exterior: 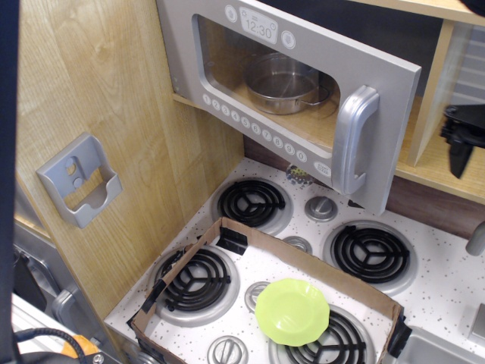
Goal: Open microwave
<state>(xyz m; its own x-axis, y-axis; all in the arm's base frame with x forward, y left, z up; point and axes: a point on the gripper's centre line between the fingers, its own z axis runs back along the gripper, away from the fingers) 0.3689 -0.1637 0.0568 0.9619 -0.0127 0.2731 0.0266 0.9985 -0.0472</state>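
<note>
The grey microwave (303, 83) sits in the upper cabinet, with a 12:30 clock (259, 29) and a row of round white buttons (258, 129). Its windowed door stands partly open, the right edge with the vertical silver handle (352, 140) swung out from the cabinet. A steel pot (280, 80) shows inside through the window. My black gripper (461, 144) is at the right edge of the view, to the right of the handle and apart from it, in front of a wooden shelf. It is mostly cut off, so its jaws do not show clearly.
Below is a white speckled stove (447, 265) with black coil burners and a cardboard frame (303, 254). A lime green plate (292, 311) lies inside the frame. A grey wall bracket (79, 182) hangs on the wood panel at left. A dark band (7, 152) covers the left edge.
</note>
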